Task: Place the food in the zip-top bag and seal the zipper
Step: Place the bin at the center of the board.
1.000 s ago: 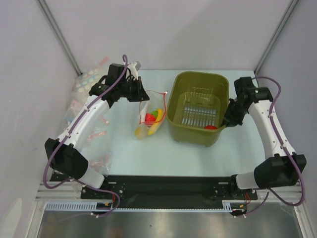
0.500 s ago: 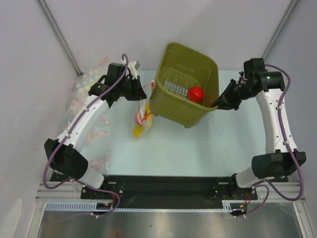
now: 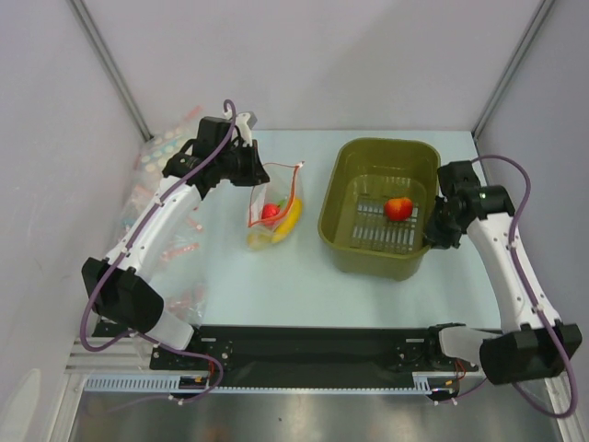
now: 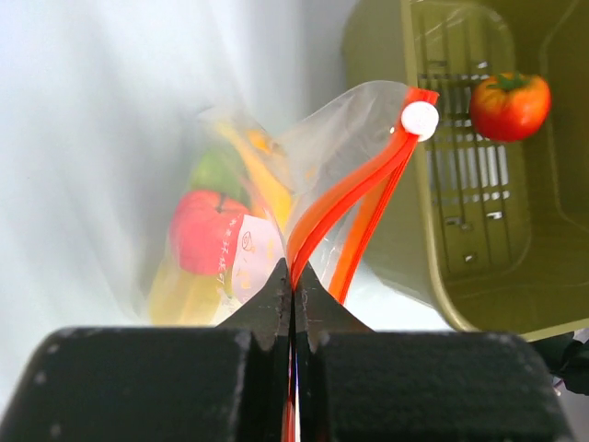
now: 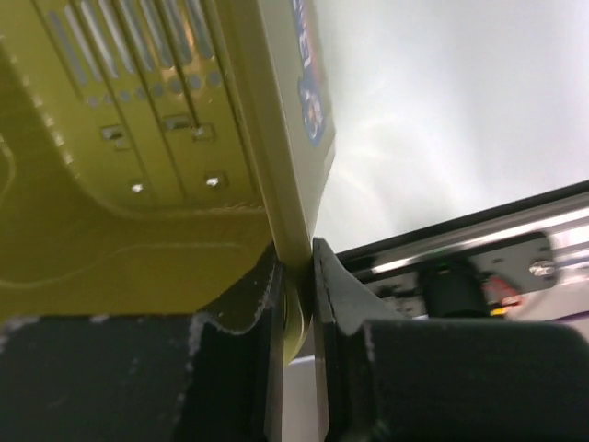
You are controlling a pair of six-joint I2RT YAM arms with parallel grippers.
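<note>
The clear zip-top bag (image 3: 273, 207) hangs from my left gripper (image 3: 250, 170), which is shut on its orange-red zipper (image 4: 354, 189). The bag's mouth gapes open. Inside it are a yellow banana (image 3: 287, 221), a red fruit (image 4: 207, 230) and a green piece (image 4: 216, 170). A second red fruit (image 3: 398, 208) lies in the olive-green basket (image 3: 345, 189), also in the left wrist view (image 4: 511, 104). My right gripper (image 3: 438, 224) is shut on the basket's right rim (image 5: 294, 166).
Several clear bags with pale dots and pink strips (image 3: 170, 147) lie along the left wall. The black base rail (image 3: 313, 345) runs along the near edge. The basket stands right of the bag.
The right gripper has lowered the basket from a raised tilt back to flat on the table at the right. The red fruit has rolled onto the basket floor. The bag hangs a little wider.
</note>
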